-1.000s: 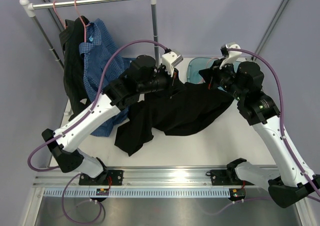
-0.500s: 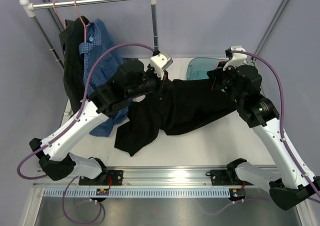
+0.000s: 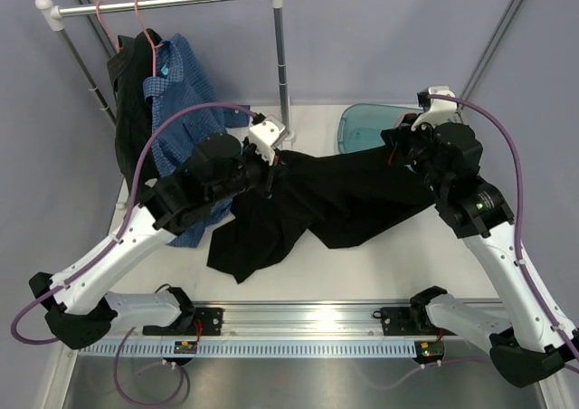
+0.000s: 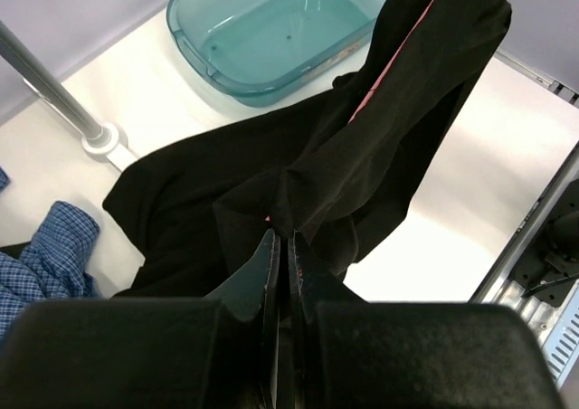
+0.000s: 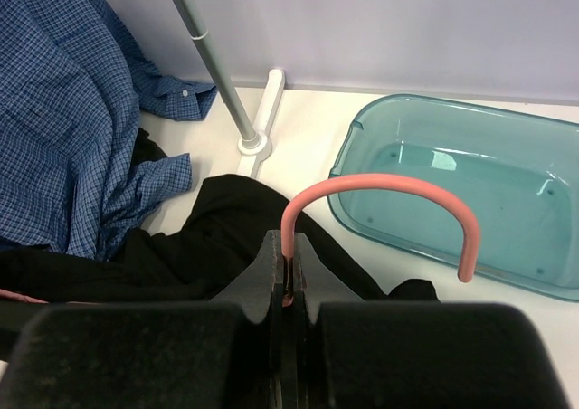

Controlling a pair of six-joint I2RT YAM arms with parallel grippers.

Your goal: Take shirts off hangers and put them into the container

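The black shirt [image 3: 335, 201] lies stretched across the middle of the table, its long axis running left to right between the two arms. The left gripper [image 4: 282, 246] is clamped on a fold at its left end. The right gripper [image 5: 288, 246] is clamped on the neck of the pink hanger [image 5: 380, 183] at its right end. The tub [image 5: 344, 160] sits at the far right corner, nearer the right arm. The rail post [image 3: 282, 74] stands just behind the left gripper. A blue shirt [image 3: 181, 92] hangs at the far left.
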